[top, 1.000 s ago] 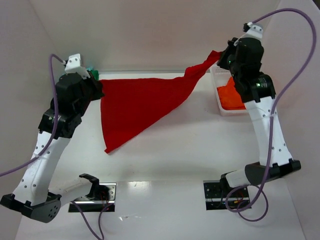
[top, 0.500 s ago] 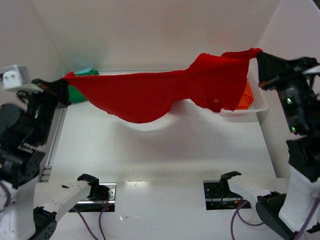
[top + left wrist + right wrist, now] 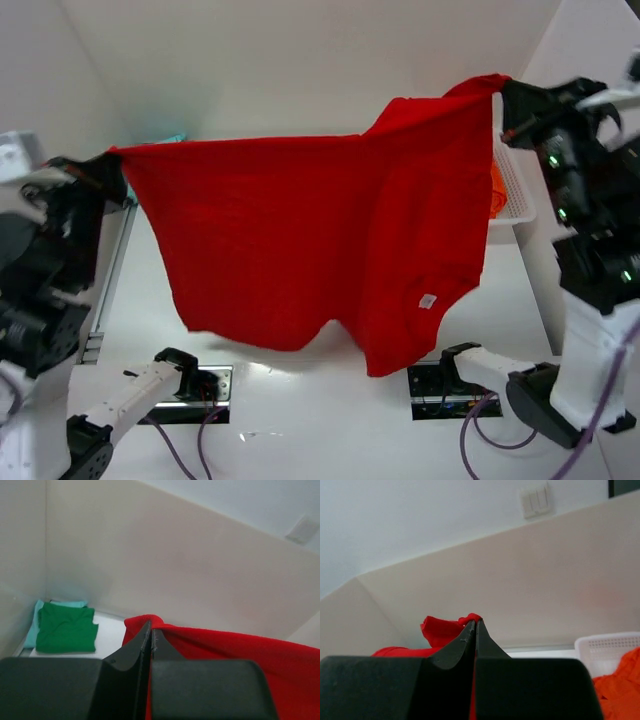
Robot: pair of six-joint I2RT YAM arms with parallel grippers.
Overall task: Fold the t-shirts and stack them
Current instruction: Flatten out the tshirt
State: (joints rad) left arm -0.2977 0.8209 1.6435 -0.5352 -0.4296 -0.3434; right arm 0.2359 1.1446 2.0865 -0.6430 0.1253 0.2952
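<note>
Cloth filled the near view: the red t-shirt (image 3: 320,250) hung spread between both arms, lifted off the table, its lower hem drooping toward the arm bases and a small white tag (image 3: 428,300) showing low on the right. It looked plain, bright and lightly creased. I judged it light and limp, likely to sag and swing wherever unsupported, so the top corners seemed the sensible hold. Higher up, the left gripper (image 3: 105,168) was clamped on one upper corner and the right gripper (image 3: 503,100) pinched the other, jaws closed on red fabric in both wrist views. Farther back, the green t-shirt (image 3: 67,628) lay folded by the left wall; the orange t-shirt (image 3: 495,188) sat in the white basket (image 3: 512,170).
</note>
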